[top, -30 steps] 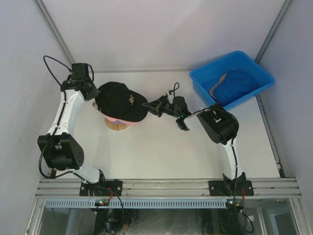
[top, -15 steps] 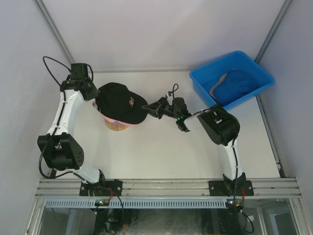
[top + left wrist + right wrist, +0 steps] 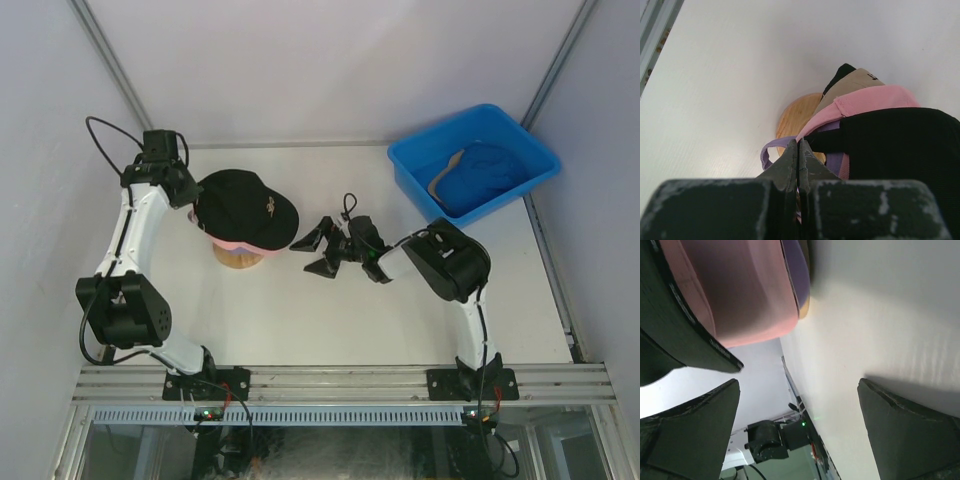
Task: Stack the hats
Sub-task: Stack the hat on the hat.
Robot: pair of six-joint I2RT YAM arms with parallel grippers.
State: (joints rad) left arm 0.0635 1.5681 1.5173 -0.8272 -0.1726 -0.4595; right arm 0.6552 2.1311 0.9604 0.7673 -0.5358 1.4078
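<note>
A black fabric baseball cap with an embroidered logo (image 3: 247, 207) tops a stack on the left of the white counter (image 3: 330, 310). The edge of a pink fabric cap (image 3: 233, 243) shows beneath it, over a round wooden stand (image 3: 240, 259). The left tool (image 3: 190, 196) sits against the black cap's left edge. The right tool (image 3: 303, 258) lies just right of the brim, jaws spread wide and holding nothing. At the far right, a blue plastic bin (image 3: 412, 182) holds a blue fabric cap (image 3: 490, 168).
</note>
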